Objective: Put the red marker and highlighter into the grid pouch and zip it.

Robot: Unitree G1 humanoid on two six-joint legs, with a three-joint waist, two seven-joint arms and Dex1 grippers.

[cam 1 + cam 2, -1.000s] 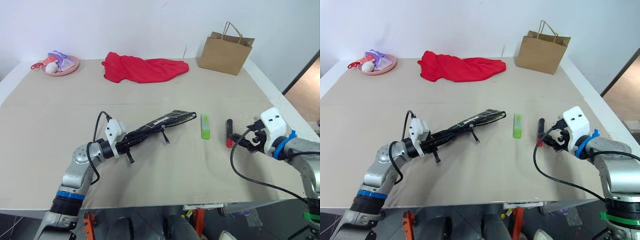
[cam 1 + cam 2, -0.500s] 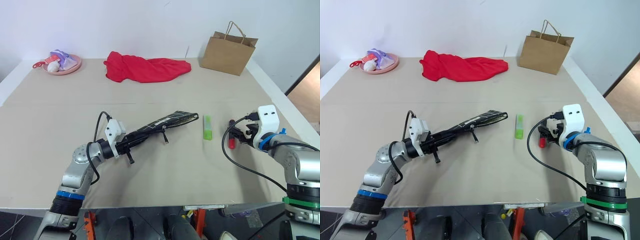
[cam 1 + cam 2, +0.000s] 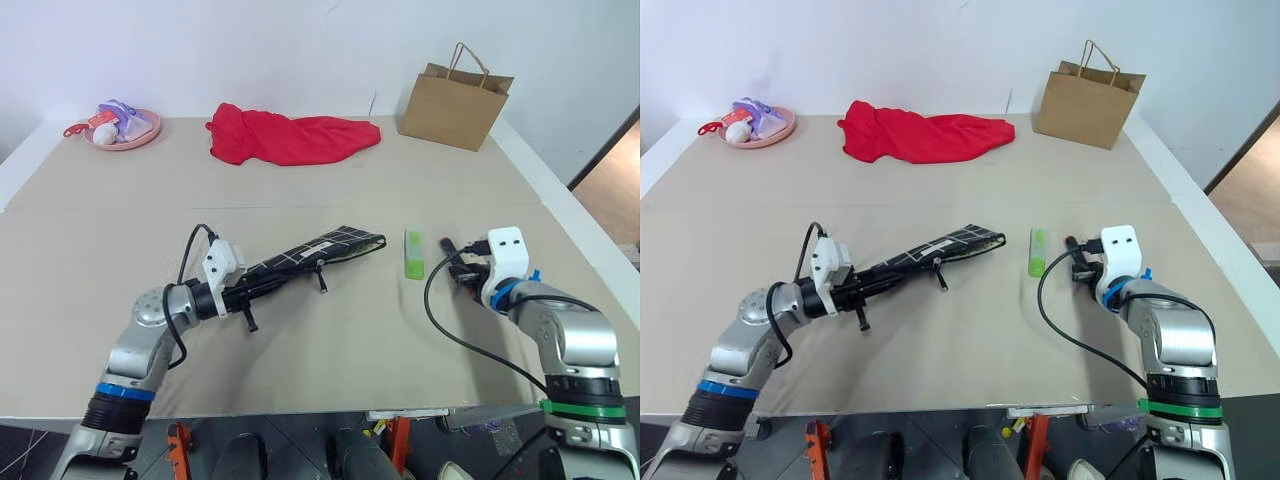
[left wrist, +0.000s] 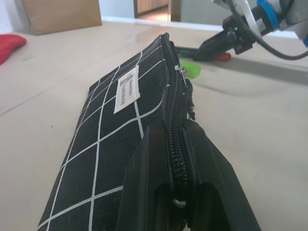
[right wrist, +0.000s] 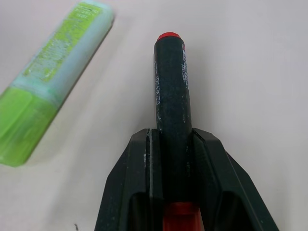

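**Pouch held at one end, marker being gripped**

At the lower left of the head view, the grid pouch (image 3: 315, 250) is being held off the table (image 3: 330, 340) at its zipper end by the left gripper (image 4: 179, 159), whose fingers are being kept clamped together on the fabric. Right of centre, the highlighter (image 3: 412, 254) is lying flat on the table, just beside the pouch's far end. Further right, the red marker (image 5: 172, 91) is being clasped between the fingers of the right gripper (image 5: 175, 168), at an angle to the highlighter and near it.
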